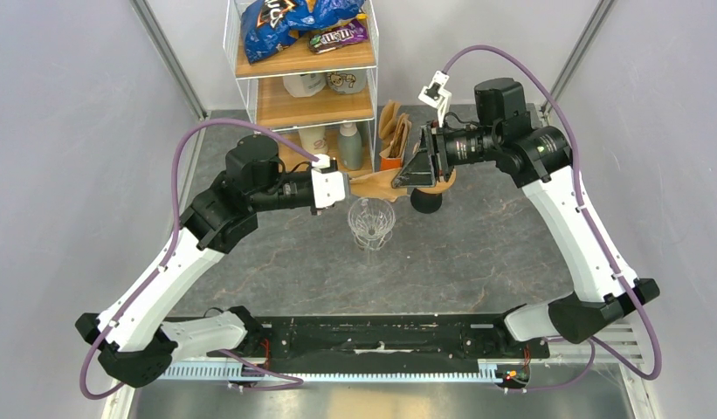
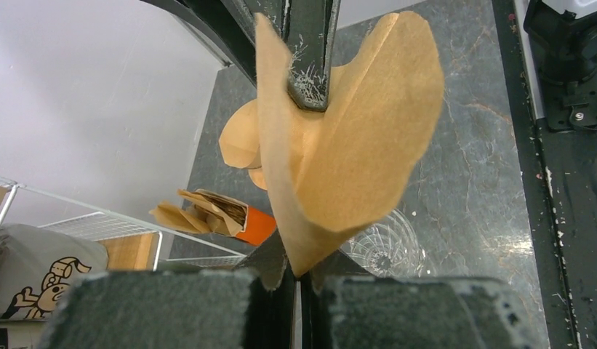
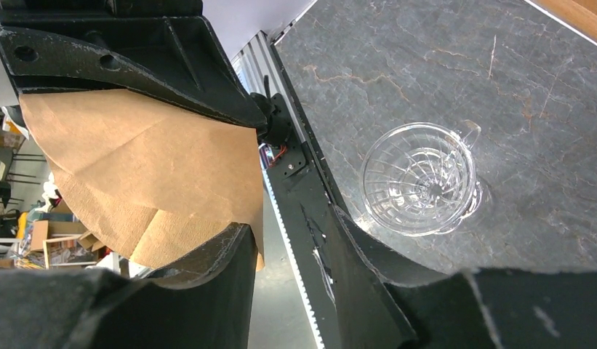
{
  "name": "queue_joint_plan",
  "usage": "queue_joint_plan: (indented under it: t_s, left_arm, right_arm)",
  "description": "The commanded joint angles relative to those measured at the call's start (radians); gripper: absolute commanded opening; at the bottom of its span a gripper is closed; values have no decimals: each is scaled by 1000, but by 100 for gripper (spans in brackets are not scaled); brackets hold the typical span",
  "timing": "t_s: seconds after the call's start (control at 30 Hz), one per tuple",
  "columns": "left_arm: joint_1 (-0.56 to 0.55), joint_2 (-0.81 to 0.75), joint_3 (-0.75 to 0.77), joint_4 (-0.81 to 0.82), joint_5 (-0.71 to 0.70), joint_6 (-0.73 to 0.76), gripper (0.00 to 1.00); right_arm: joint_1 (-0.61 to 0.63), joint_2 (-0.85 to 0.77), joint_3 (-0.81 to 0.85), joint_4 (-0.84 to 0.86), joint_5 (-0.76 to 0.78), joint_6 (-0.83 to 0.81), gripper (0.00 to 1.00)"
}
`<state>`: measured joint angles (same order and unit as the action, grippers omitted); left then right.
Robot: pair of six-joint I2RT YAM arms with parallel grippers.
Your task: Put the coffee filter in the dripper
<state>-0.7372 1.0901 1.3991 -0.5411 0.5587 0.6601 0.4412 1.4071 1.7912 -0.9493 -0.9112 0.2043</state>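
Note:
The brown paper coffee filter [image 1: 373,180] hangs in the air between both grippers, above and behind the clear glass dripper [image 1: 370,223]. My left gripper [image 1: 346,186] is shut on the filter's pointed tip, seen in the left wrist view [image 2: 298,280]. The filter [image 2: 353,145] is partly spread open there. My right gripper [image 1: 409,171] has its jaws apart, with one finger [image 2: 310,51] at the filter's upper rim. In the right wrist view the filter [image 3: 135,160] lies against the left finger of that gripper [image 3: 288,222]. The dripper [image 3: 419,178] stands empty on the table and also shows in the left wrist view [image 2: 386,247].
An orange holder with spare filters [image 1: 394,140] stands behind the dripper, also in the left wrist view [image 2: 215,214]. A wire shelf rack [image 1: 302,78] holds snack bags and bottles at the back. A black round object [image 1: 427,202] sits under my right gripper.

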Motion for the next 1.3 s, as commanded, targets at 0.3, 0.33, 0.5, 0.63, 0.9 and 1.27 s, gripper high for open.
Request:
queue_joint_plan:
  t_s: [0.3, 0.33, 0.5, 0.63, 0.9, 1.27]
  left_arm:
    - [-5, -22, 5, -2, 88, -36, 2]
    - [-5, -22, 5, -7, 95, -36, 2]
    - [-5, -25, 3, -8, 117, -46, 2]
    - [-5, -16, 14, -39, 143, -23, 2]
    - [-5, 7, 34, -80, 172, -22, 2]
    - [-5, 21, 44, -79, 189, -55, 2]
  right_arm:
    - [-3, -55, 19, 47, -11, -60, 47]
    - [-3, -59, 21, 47, -11, -60, 50]
    - [-3, -61, 29, 49, -14, -71, 48]
    - [-3, -47, 45, 58, -15, -64, 49]
    - [-3, -28, 80, 37, -44, -83, 42]
    - [2, -33, 85, -17, -44, -139, 45]
